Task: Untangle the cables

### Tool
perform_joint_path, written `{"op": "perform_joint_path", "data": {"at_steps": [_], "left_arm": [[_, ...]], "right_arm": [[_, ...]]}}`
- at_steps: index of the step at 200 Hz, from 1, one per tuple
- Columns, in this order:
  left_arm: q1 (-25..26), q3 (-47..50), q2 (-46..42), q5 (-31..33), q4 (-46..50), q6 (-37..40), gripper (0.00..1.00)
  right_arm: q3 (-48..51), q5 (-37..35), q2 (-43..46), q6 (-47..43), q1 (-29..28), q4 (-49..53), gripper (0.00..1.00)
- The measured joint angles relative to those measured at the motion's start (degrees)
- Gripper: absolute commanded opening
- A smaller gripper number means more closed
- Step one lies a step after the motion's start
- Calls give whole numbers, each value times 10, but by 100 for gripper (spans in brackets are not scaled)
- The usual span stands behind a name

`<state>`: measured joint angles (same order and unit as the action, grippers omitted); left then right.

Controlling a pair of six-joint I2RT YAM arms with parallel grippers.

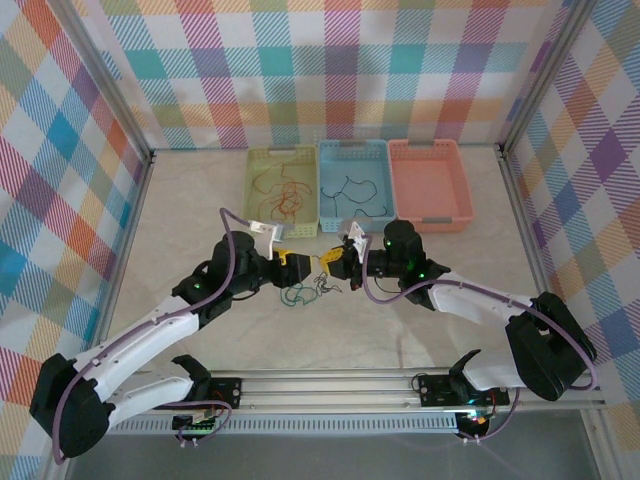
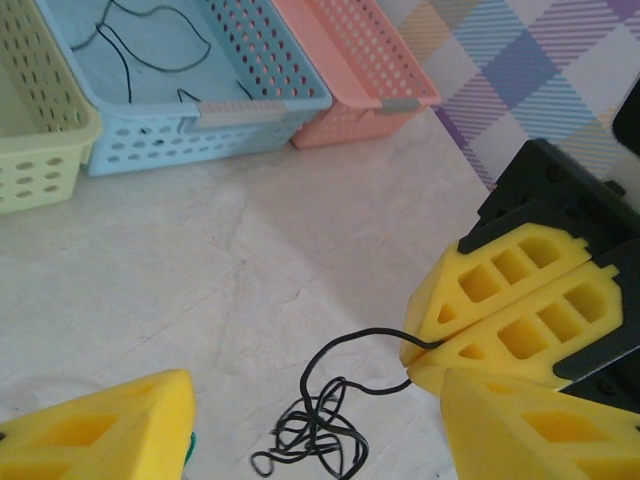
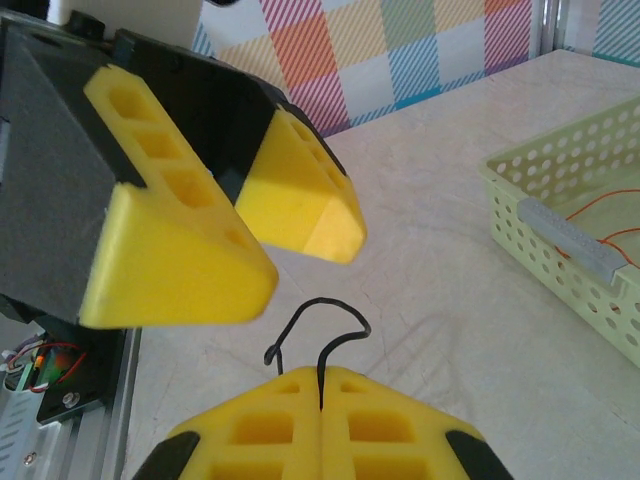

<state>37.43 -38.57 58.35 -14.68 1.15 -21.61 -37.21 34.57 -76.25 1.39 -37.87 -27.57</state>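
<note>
Cable end (image 3: pixel 320 358) between right gripper's (image 3: pixel 320 388) closed pads

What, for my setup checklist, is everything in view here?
green basket: one, pale green, left of the row at the table's far side
blue basket: one, light blue, middle of the row
pink basket: one, salmon pink, right of the row
orange cables: several, orange-brown, in the green basket
black cables: a few, black, in the blue basket
tangled bundle: one, black and green, on the table between the claws
table: one, pale marbled beige
walls: pastel plaid, around the table
arms: two, white with lilac cables, from the near edge
left claw: yellow, open beside the bundle
right claw: yellow, shut on a black strand of the bundle
</note>
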Motion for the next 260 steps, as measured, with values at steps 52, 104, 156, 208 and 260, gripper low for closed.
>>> {"op": "perform_joint_path", "data": {"at_steps": [52, 104, 156, 208, 260], "left_arm": [[0, -6, 34, -28, -3, -2, 60], [1, -16, 56, -33, -2, -4, 39], [3, -18, 57, -23, 2, -5, 0], [4, -18, 42, -13, 2, -11, 0], [4, -33, 12, -22, 22, -30, 0]], "right_arm": [[0, 0, 3, 3, 0, 0, 0], [0, 5, 3, 4, 0, -3, 0], [0, 9, 3, 4, 0, -3, 0], [1, 10, 3, 3, 0, -6, 0], [12, 3, 3, 3, 0, -16, 5]]}}
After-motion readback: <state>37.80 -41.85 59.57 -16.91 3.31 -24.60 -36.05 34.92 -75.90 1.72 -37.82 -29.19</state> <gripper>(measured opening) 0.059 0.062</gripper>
